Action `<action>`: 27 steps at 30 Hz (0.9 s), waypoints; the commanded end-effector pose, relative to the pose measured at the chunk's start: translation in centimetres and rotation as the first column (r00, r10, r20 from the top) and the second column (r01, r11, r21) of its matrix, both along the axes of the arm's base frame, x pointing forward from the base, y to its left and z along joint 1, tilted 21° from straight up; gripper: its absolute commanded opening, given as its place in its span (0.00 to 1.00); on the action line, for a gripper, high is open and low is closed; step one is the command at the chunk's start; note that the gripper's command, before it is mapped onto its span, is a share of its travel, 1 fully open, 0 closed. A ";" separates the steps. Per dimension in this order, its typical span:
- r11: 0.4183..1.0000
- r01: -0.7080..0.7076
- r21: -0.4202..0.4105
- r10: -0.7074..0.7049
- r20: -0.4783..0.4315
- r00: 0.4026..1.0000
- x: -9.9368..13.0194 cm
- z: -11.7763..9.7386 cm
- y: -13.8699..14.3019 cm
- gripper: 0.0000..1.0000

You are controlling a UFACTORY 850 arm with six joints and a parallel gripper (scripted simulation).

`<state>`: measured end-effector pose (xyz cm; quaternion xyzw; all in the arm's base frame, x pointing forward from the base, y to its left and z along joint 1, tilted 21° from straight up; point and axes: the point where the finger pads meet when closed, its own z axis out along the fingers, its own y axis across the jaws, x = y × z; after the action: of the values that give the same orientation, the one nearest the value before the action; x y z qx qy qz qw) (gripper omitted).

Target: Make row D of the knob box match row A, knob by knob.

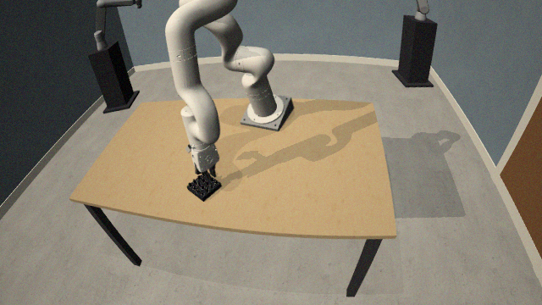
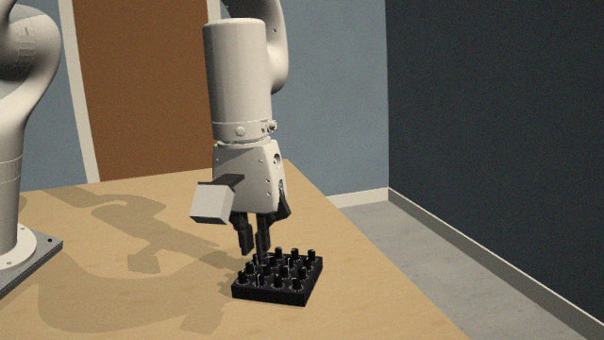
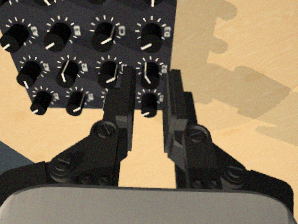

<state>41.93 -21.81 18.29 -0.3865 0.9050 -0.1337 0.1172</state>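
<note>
The black knob box (image 1: 204, 196) (image 2: 269, 294) (image 3: 131, 51) stands on the table. In the wrist view row D is the right-hand column: D1 (image 3: 149, 106) at the bottom, D2 (image 3: 150, 75) above it, D3 (image 3: 151, 36) higher. The lines on D1 and D3 point left and slightly down, that on D2 up-left. At the left, A1 (image 3: 40, 104) and A3 (image 3: 15, 37) point left-down, A2 (image 3: 28, 75) roughly down. The row-4 knobs are cut off. My gripper (image 1: 206, 174) (image 2: 255, 250) (image 3: 150, 86) is partly open, fingertips flanking D2 in the wrist view; contact is unclear.
Knobs of rows B and C, such as C2 (image 3: 110, 74) and C3 (image 3: 105, 37), stand close beside the left finger, which hides most of C1. The wooden table (image 1: 296, 191) (image 2: 156, 302) carries the arm's base plate (image 1: 264, 124) behind the box.
</note>
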 end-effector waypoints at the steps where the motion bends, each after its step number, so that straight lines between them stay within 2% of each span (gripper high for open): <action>1: 1.000 0.000 0.000 0.000 0.002 1.000 0.0 0.1 0.0 0.19; 27: 1.000 0.000 0.000 0.000 0.002 1.000 0.3 -0.5 -0.1 0.19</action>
<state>42.09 -21.88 17.81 -0.3863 0.9051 -0.1339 0.1164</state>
